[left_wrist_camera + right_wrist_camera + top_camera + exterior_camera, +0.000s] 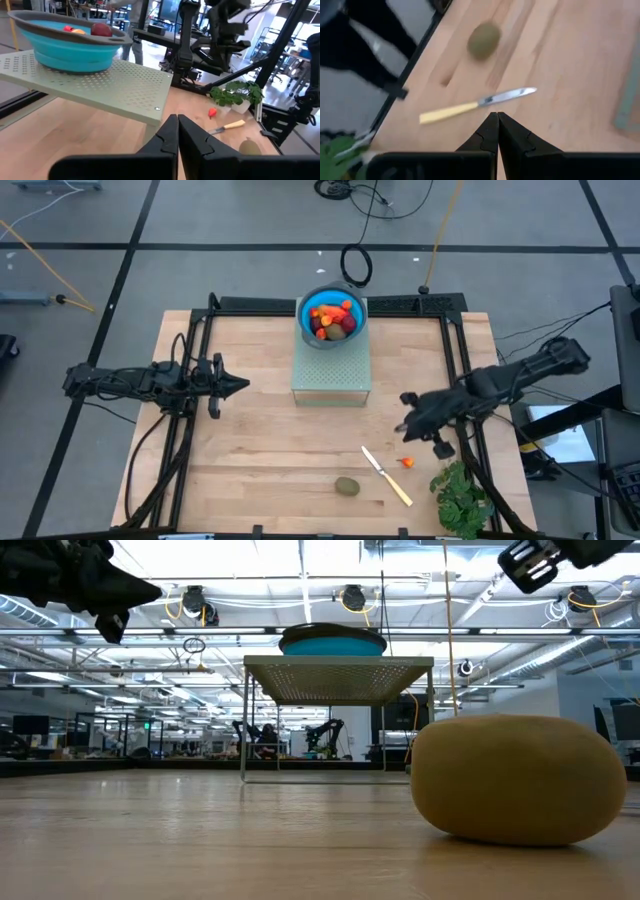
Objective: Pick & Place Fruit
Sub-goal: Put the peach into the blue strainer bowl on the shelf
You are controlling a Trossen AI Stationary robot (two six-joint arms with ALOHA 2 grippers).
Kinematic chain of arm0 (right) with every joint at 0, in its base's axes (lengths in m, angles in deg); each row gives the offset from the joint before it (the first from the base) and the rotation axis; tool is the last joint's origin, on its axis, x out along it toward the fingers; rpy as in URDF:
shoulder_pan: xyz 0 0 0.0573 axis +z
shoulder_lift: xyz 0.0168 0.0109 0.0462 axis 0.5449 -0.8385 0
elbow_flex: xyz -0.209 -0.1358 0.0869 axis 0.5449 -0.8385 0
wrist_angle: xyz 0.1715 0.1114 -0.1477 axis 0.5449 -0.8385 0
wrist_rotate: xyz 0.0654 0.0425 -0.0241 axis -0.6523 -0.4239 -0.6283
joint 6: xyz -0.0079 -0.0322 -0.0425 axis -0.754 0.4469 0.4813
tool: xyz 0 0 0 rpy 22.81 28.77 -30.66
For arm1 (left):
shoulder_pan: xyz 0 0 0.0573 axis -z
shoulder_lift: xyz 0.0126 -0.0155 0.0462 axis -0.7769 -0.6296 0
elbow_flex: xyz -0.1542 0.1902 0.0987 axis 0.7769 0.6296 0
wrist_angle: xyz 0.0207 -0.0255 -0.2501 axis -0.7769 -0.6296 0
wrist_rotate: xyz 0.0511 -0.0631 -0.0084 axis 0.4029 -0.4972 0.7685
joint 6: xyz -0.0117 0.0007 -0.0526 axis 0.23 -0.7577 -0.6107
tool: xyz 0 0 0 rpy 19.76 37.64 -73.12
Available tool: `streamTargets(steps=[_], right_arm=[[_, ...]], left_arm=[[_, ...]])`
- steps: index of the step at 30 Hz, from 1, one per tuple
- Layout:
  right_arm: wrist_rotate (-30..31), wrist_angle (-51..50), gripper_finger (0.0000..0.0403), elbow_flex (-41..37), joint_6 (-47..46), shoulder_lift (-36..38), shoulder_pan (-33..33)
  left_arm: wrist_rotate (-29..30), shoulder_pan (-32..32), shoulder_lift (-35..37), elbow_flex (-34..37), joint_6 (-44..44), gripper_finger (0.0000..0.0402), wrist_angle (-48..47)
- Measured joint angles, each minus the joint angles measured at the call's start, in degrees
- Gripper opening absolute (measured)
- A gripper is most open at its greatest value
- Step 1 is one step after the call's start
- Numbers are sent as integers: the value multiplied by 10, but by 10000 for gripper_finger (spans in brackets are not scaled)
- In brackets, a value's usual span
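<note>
- your right claw (407, 427) hung above the counter (250, 470), fingers pressed together and holding nothing, just beside the knife (386, 476).
- your left claw (240, 386) waited on the far side of the mesh stand (331, 375) from it, also pinched together and empty.
- most fruit already sat in the blue bowl (333, 319) on the stand; a kiwi (347, 486) lay loose on the counter beside the knife's blade, and a tiny red bit (406, 462) lay by the knife's other side.
- risk, as i judged it: coming down with fingers together would have shoved the round kiwi and sent it rolling toward the counter edge.
- the knife lay close to both pieces, so a wide grab could have caught it too; the leafy bunch (462, 495) crowded the red bit.
</note>
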Motion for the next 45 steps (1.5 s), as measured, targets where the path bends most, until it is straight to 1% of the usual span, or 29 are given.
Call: streamTargets(steps=[6, 11, 17, 21, 26, 36, 42, 45], right_arm=[[-1, -80, 0, 75, 1, -92, 57], [-2, -101, 0, 115, 0, -143, 87], [-3, -101, 0, 152, 0, -178, 109], [-3, -102, 0, 155, -1, -192, 110], [-3, -114, 3, 155, -6, -210, 109], [-2, -131, 40, 155, -73, -235, 108], [-6, -133, 74, 155, -110, -253, 108], [-21, -133, 94, 154, -121, -262, 108]], left_arm=[[-1, 0, 0, 0, 3, 20, 0], [-2, 0, 0, 0, 7, 21, -1], [-2, 0, 0, 0, 12, 21, -16], [-2, 0, 0, 0, 16, 21, -17], [-17, 0, 0, 0, 53, 21, -17], [-18, 0, -1, 0, 60, 21, -17], [-18, 0, -1, 0, 60, 21, -16], [-18, 0, -1, 0, 60, 21, -16]])
